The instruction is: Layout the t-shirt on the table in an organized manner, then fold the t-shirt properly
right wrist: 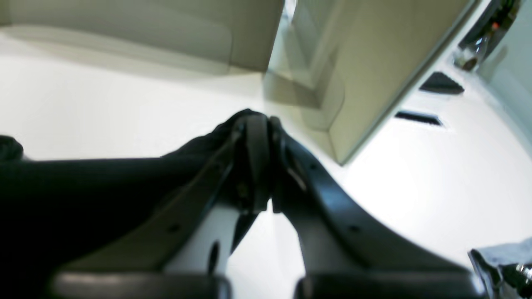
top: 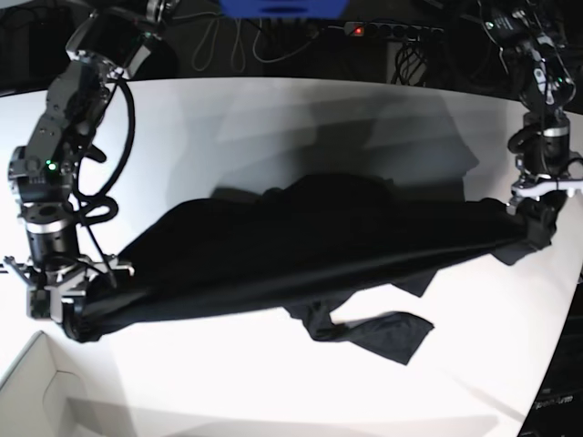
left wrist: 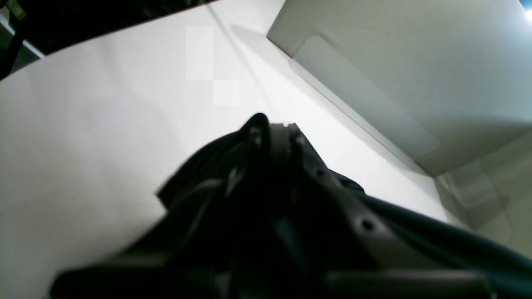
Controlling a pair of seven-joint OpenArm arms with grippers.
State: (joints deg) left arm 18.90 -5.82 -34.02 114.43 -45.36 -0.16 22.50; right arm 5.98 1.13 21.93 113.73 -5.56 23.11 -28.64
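The black t-shirt (top: 301, 246) is stretched in a long band between my two grippers above the white table (top: 273, 118). Its middle bulges back and a sleeve (top: 383, 332) trails onto the table in front. At the right of the base view my left gripper (top: 536, 221) is shut on one end of the cloth. Its wrist view shows the closed fingertips (left wrist: 272, 128) wrapped in black fabric (left wrist: 199, 174). At the left my right gripper (top: 77, 314) is shut on the other end, where the jaws (right wrist: 259, 120) pinch the cloth (right wrist: 83, 187).
A white box corner (top: 36, 382) sits at the front left, close under my right gripper. Pale box-like panels (left wrist: 395, 74) fill part of both wrist views. The table's curved edge (top: 569, 300) runs just right of my left gripper. A power strip (top: 392, 29) and cables lie behind the table.
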